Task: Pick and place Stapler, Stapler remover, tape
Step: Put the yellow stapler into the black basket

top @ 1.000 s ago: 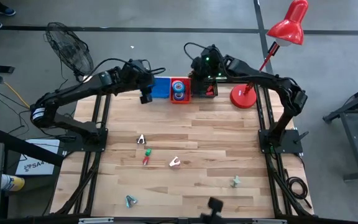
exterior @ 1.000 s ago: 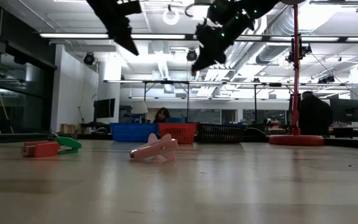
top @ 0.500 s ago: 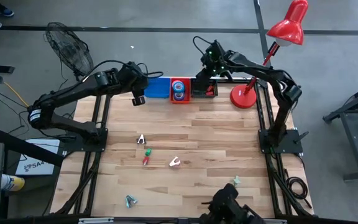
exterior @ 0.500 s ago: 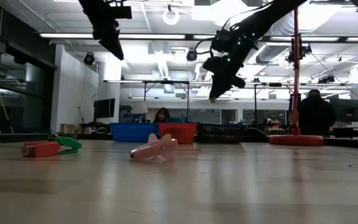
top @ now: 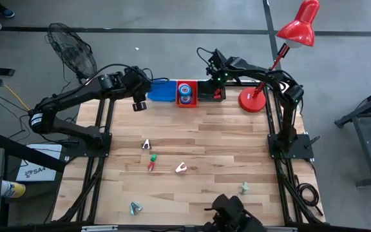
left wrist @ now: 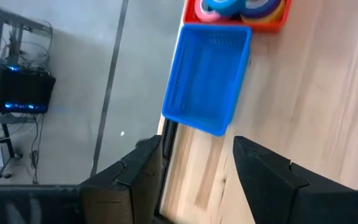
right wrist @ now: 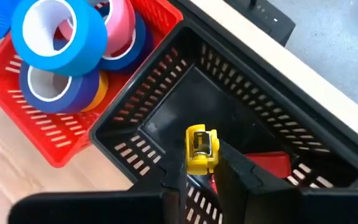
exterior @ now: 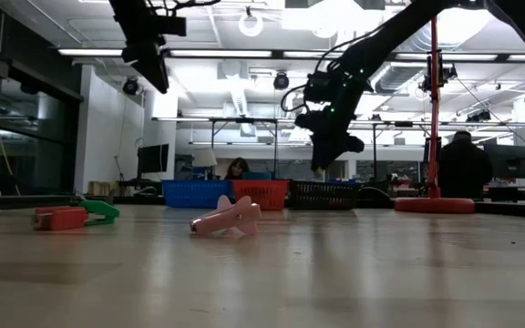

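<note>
Three baskets stand side by side at the table's far edge: blue [top: 161, 91], red [top: 186, 94] and black [top: 211, 91]. Tape rolls [right wrist: 55, 37] in blue and pink lie in the red basket. A red stapler [right wrist: 271, 163] lies in the black basket [right wrist: 166, 106]. My right gripper [right wrist: 201, 167] hangs over the black basket, shut on a small yellow stapler [right wrist: 199, 146]. My left gripper [left wrist: 197, 174] hovers open in front of the blue basket [left wrist: 207, 81], nothing between its fingers. Several staple removers [top: 181, 168] lie on the boards. My right gripper pinches the yellow stapler by its end nearest the wrist [right wrist: 195, 160] between its two fingers. The fingers come slanting down from above. The stapler sticks out past the fingertips, lifted clear above the floor of the black basket.
A red desk lamp's base [top: 252, 101] stands right of the black basket, its pole rising beside my right arm. A pink staple remover [exterior: 228, 217] and a red and green pair [exterior: 71, 215] lie mid-table. A black and white staple remover lies between them and the baskets.
My right gripper has come down toward the black basket and shifted toward the table's right, rolling its wrist and staying shut. My left gripper has drifted a little toward the table's left edge and tipped further downward, still open.
</note>
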Robot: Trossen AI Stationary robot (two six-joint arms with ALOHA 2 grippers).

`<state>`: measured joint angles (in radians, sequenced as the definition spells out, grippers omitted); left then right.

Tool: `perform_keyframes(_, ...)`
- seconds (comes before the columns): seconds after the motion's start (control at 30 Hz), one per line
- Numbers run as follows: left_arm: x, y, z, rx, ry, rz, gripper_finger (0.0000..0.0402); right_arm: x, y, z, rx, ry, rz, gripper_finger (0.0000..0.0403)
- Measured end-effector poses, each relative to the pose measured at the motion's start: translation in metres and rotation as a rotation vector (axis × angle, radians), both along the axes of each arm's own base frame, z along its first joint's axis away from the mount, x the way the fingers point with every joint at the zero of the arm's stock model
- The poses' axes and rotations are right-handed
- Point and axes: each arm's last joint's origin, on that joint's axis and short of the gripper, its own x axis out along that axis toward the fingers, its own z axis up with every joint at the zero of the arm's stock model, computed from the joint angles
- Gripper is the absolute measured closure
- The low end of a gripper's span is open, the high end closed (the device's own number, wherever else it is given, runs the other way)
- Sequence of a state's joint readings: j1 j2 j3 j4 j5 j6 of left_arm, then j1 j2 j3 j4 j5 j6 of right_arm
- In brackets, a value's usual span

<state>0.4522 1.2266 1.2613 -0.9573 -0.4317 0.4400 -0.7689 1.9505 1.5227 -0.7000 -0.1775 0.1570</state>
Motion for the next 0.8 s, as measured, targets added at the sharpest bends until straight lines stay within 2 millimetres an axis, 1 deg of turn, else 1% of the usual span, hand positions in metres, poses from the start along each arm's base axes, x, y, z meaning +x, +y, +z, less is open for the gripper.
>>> perform_keyframes(0.2,-0.008,-0.004,-0.001,-0.011,0.040,0.006,0.0208,0.007,0.007,-0.010,0.033,0.032,0.004,0.0357)
perform_keyframes(0.37,-0.019,-0.009,-0.007,-0.008,0.017,0.012,0.0208,0.012,0.013,-0.022,0.059,0.087,0.010,0.0327)
perform_keyframes(0.67,-0.043,-0.022,-0.017,-0.037,-0.034,0.015,0.0208,0.013,0.014,-0.022,0.060,0.099,-0.044,0.0317)
perform_keyframes(0.8,-0.052,-0.026,-0.017,-0.025,-0.059,0.014,0.0208,0.013,0.014,-0.022,0.066,0.099,-0.074,0.0301)
